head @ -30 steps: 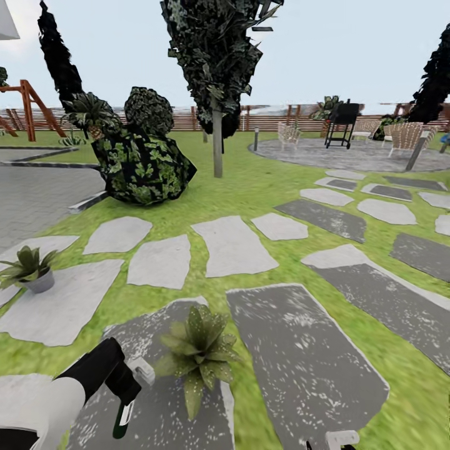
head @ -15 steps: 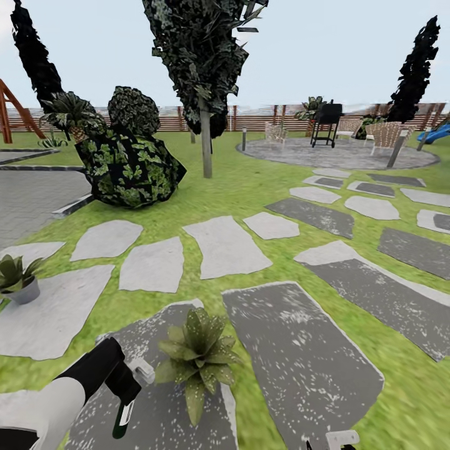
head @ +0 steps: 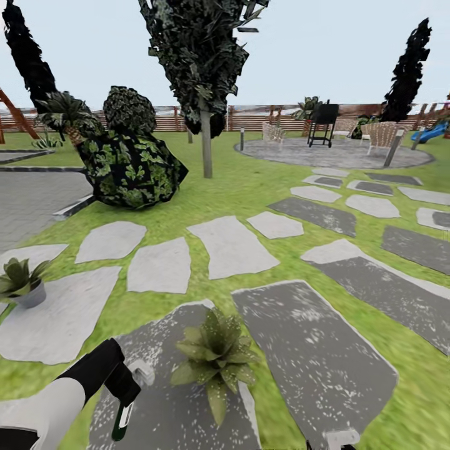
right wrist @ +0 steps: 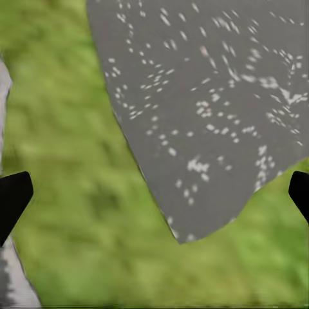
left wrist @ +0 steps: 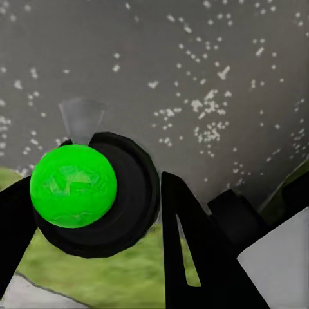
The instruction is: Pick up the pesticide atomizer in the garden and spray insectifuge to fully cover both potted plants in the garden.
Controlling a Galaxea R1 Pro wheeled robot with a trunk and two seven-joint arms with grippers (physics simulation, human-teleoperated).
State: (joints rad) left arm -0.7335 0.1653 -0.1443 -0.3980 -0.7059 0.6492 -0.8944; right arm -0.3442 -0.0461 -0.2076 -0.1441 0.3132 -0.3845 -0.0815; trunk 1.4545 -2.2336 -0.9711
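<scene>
bottle: the left gripper [head: 125,390] hides the top of the pesticide atomizer [head: 121,422] | far potted plant [head: 22,282]: the picture edge cuts its leaves | right gripper [head: 340,439]: cut off at the bottom edge, its jaws are hidden | right wrist view: grass [right wrist: 71,193] is blurry | chairs [head: 381,133] far away: too small to see well

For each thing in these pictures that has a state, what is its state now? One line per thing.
pesticide atomizer: held in the left gripper, hanging downward over a dark stone.
left gripper: shut on the pesticide atomizer.
right gripper: open, nothing between its fingers.
nearer potted plant: upright on the dark stepping stone.
farther potted plant: upright in its grey pot on a pale stone.
</scene>
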